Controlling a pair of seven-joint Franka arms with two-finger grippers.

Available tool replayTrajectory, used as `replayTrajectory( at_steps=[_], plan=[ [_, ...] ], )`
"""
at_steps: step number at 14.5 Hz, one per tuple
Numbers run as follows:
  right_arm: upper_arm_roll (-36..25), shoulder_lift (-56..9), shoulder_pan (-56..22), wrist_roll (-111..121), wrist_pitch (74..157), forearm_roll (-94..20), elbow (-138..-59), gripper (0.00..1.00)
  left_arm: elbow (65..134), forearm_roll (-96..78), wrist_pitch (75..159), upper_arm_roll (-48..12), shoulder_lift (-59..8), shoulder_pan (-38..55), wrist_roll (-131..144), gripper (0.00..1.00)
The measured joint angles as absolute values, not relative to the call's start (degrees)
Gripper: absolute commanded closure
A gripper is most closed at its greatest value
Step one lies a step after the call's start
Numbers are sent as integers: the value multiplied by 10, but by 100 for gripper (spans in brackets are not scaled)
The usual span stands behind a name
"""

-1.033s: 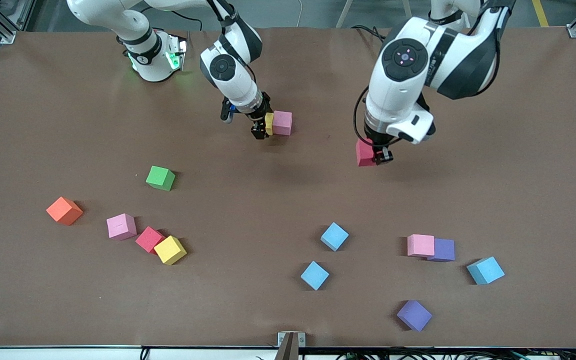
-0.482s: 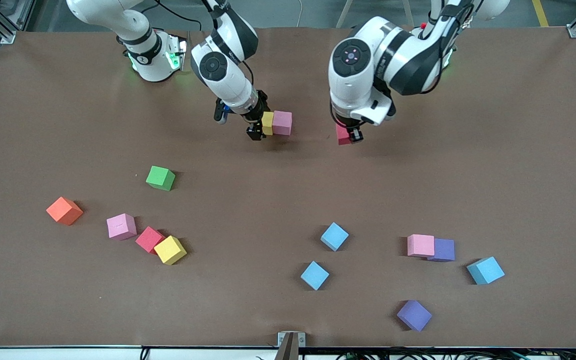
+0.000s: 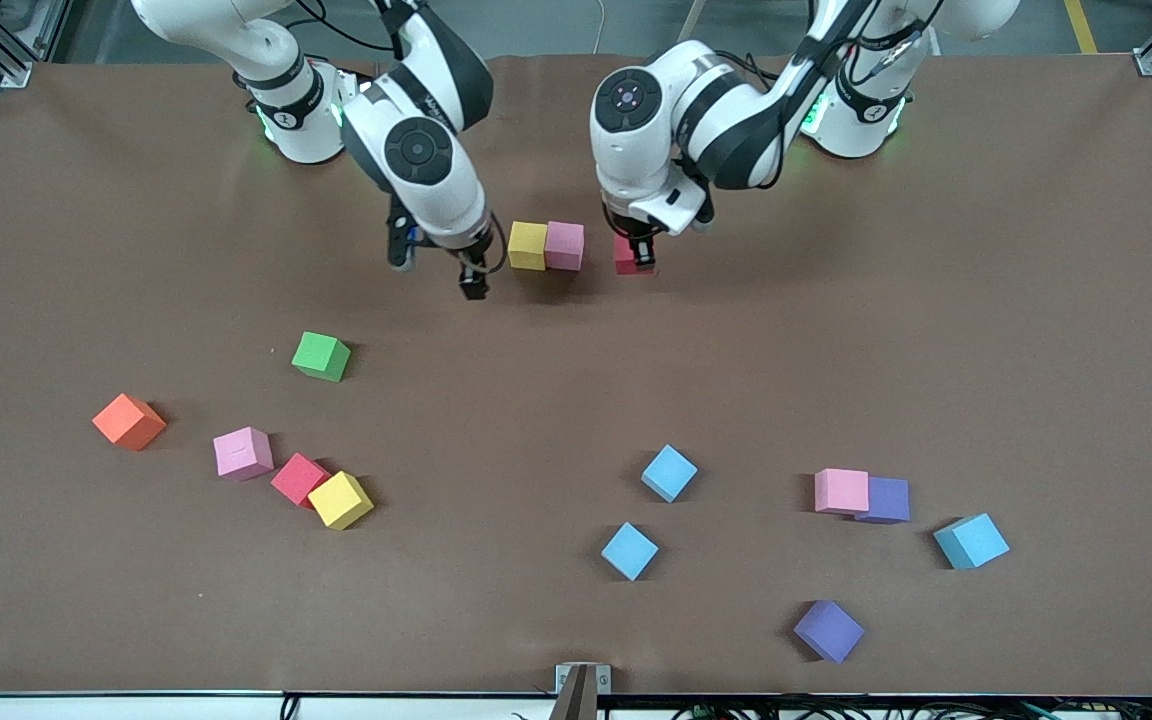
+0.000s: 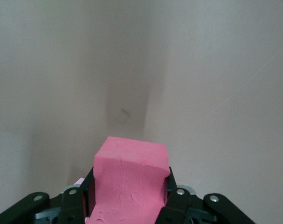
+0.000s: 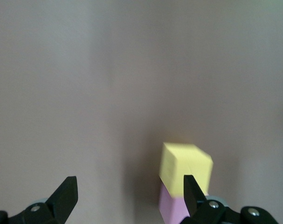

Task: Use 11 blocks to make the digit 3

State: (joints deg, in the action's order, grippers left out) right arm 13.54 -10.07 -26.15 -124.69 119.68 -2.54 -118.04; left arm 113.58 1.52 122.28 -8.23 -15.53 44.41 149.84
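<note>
A yellow block and a pink block stand touching in a short row near the robots' bases. My left gripper is shut on a red block, held well above the table near the pink block. The left wrist view shows the red block filling the left gripper. My right gripper hangs open and holds nothing, just off the yellow block toward the right arm's end. In its wrist view the right gripper frames bare table, with the yellow block and the pink block by one finger.
Loose blocks lie nearer the front camera: green, orange, pink, red and yellow touching, light blue ones, pink against purple, another purple.
The left gripper has carried the red block across the table toward the pink block. The right gripper has drawn away from the yellow block toward the right arm's end.
</note>
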Motion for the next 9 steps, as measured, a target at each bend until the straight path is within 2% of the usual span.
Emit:
replayTrajectory(
  at_steps=[2, 5, 9],
  plan=[
    [134, -107, -225, -1162, 1167, 5, -1152, 0, 1136, 16, 1252, -83, -177, 444, 1496, 83],
    [133, -128, -172, -1037, 1165, 13, -1117, 0, 1136, 41, 1279, -86, -202, 445, 1484, 83],
    [123, -187, -109, -868, 1170, 33, -1059, 0, 1136, 55, 1308, -97, -237, 456, 1483, 83]
  ],
)
